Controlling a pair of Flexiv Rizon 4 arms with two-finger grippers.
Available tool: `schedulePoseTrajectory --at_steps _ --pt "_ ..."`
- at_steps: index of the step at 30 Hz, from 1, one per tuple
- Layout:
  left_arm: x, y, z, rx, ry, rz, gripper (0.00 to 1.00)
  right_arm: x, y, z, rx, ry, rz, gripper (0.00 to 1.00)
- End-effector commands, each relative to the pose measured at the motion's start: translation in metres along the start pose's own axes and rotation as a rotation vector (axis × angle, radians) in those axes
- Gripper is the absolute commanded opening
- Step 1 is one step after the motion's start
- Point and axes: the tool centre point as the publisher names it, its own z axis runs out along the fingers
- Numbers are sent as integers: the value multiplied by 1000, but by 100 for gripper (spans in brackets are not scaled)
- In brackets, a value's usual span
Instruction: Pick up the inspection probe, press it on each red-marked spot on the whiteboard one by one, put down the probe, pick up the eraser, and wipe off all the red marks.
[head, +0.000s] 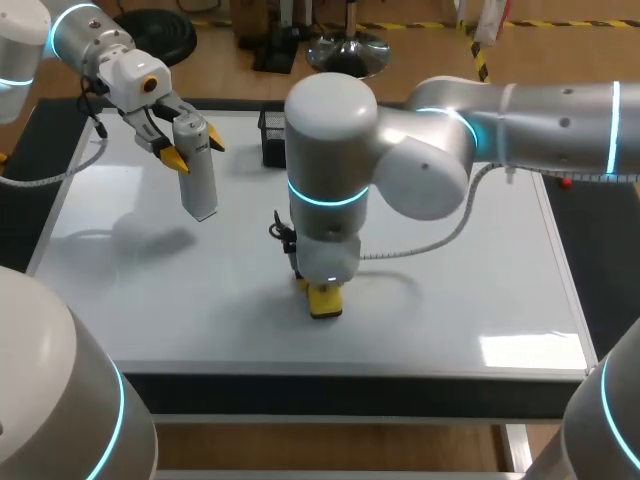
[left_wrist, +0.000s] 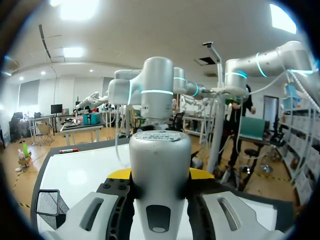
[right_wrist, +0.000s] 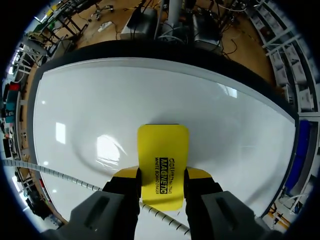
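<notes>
Wiping step: my right jaws grip the eraser (head: 325, 300) flat on the whiteboard (head: 470, 290) mid-board, and my left jaws clamp the probe (head: 197, 170) aloft. No red marks show, but next I likely keep wiping.

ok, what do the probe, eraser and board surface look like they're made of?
Probe: pale grey, smooth, with a soft sheen and a separate cap at its end. Likely plastic; painted metal is not ruled out.
Eraser: bright yellow, smooth, with a printed back. Probably hard plastic; its wiping face is hidden.
Whiteboard: white and glossy, mirroring the ceiling lights. Coated steel or melamine, cannot tell which.
</notes>
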Motion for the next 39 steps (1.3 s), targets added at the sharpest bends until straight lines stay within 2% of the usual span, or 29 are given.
schedulePoseTrajectory --at_steps 1,8,15,21,32,39 --pt "0 -1 -1 -1 3 0 0 2 -6 3 -9 -1 -1 0" --pt "0 -1 -1 -1 3 0 0 8 -11 10 -24 5 7 0" --pt "0 -1 -1 -1 3 0 0 23 -15 13 -32 15 37 0" --pt "0 -1 -1 -1 3 0 0 42 -14 16 -36 31 72 0" --pt "0 -1 -1 -1 3 0 0 88 -11 20 -40 61 164 0" --pt "0 -1 -1 -1 3 0 0 100 -11 14 -27 60 190 0"
